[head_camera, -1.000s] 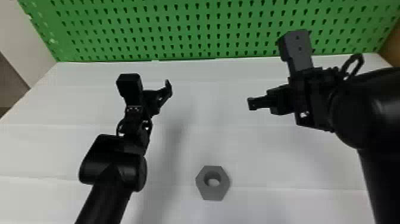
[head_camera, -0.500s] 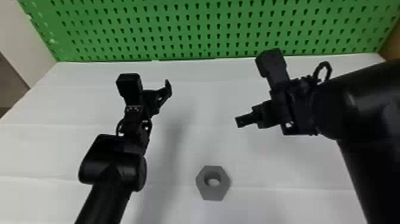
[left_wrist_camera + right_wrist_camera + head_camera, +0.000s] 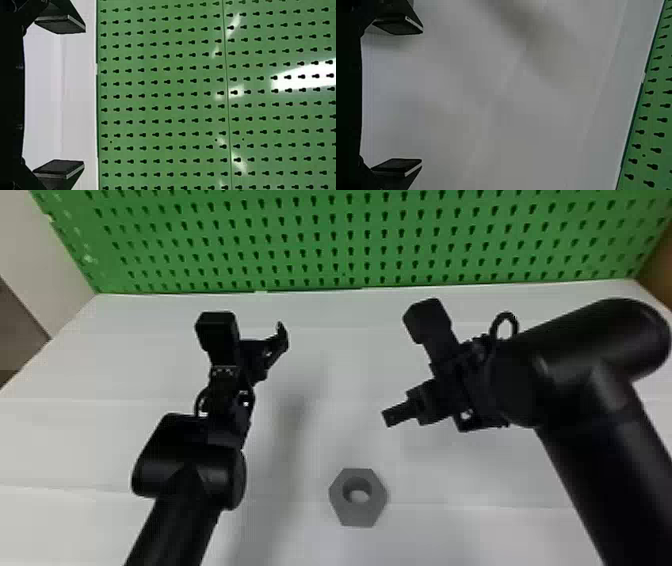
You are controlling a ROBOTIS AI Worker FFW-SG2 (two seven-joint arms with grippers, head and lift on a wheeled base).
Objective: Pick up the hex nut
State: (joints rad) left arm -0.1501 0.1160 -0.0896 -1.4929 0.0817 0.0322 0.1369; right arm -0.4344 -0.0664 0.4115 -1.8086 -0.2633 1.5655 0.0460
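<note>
The hex nut [image 3: 359,514], set well in front of the green pegboard [image 3: 342,242], is probably rigid and best gripped across opposite flats by the right gripper [image 3: 422,96], spread wide like the left gripper [image 3: 84,95].

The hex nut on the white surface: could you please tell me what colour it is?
The hex nut is plain grey, seen best in the head view.

In the head view, the perforated green pegboard [image 3: 358,240] is cut off above, the black jointed left arm [image 3: 170,520] and matching right arm [image 3: 610,450] run past the bottom edge, hiding patches of white tabletop [image 3: 330,430], and each wrist view crops its gripper's flat black fingers [image 3: 59,24] above and below.
</note>
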